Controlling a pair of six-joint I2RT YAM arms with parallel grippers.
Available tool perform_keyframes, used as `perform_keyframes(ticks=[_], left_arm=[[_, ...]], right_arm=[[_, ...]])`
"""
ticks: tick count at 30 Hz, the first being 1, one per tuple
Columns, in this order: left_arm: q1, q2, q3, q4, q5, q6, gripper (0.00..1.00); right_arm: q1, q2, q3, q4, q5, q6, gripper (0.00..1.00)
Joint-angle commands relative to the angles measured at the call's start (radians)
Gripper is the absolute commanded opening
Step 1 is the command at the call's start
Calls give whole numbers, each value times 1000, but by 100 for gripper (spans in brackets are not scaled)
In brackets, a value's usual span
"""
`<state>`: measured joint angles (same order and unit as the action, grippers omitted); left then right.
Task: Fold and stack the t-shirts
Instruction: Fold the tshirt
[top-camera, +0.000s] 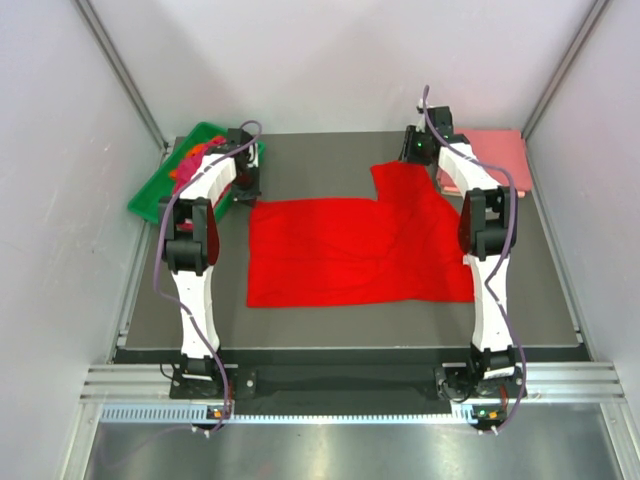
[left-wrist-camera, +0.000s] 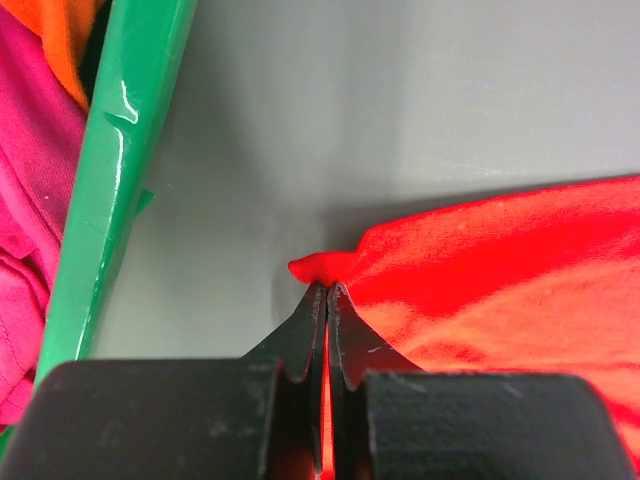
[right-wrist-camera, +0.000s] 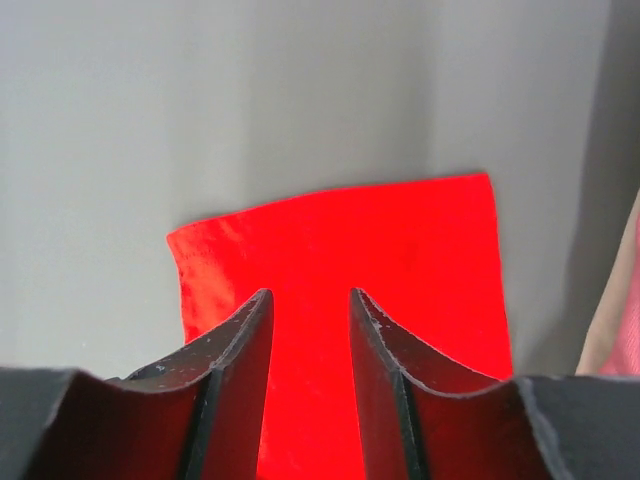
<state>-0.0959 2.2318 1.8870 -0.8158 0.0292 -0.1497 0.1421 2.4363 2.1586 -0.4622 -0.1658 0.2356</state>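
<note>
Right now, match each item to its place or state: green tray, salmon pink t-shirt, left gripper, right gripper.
Items:
1. green tray
2. salmon pink t-shirt
3. left gripper
4. right gripper

Places or states:
a. jaws apart over the red t-shirt
b. far left, magenta cloth inside
c. jaws shut on a corner of the red t-shirt
d. folded, far right

Pairs: 1-b, 2-d, 3-c, 4-a
</note>
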Motion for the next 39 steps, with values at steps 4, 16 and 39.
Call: perform_keyframes(ticks=[4,16,39], left_arm=[[-8,-61,8,1,17,-1,0],[-15,-86,9,13,40,-7,0],[-18,-110,-3,21,5,-22,0]], right_arm=[[5,47,89,8,83,-22,39],[33,116,136,-147,186,-16,41],[22,-87,14,-10,128,-44,0]])
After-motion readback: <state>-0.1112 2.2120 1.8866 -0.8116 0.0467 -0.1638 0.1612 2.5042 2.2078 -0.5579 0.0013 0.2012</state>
